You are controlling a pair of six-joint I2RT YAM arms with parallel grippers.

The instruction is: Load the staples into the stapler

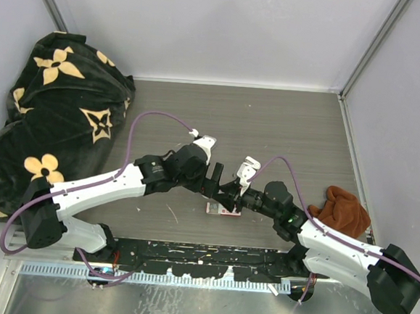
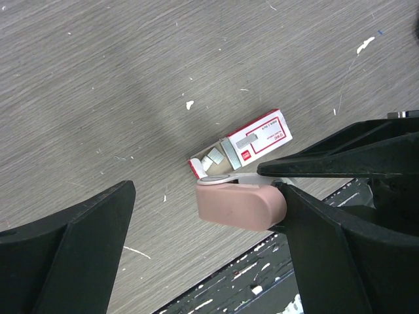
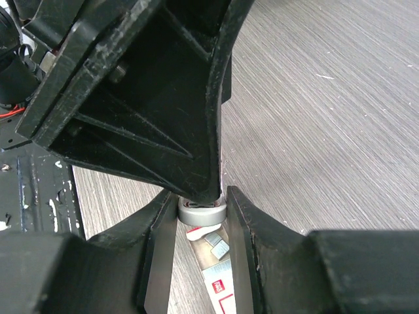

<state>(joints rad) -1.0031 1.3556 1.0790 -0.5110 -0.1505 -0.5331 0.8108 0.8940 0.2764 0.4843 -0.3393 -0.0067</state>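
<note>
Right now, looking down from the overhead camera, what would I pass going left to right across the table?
black flower-patterned blanket → red-and-white staple box → rust-brown cloth

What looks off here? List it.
The staple box lies with its tray slid partway out, short staple pieces loose inside. White flecks litter the table.

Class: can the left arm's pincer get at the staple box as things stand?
Probably yes: the left pincer hangs wide open over the staple box, bare on the table. The pink stapler, gripped in the right pincer, crowds one edge.
</note>
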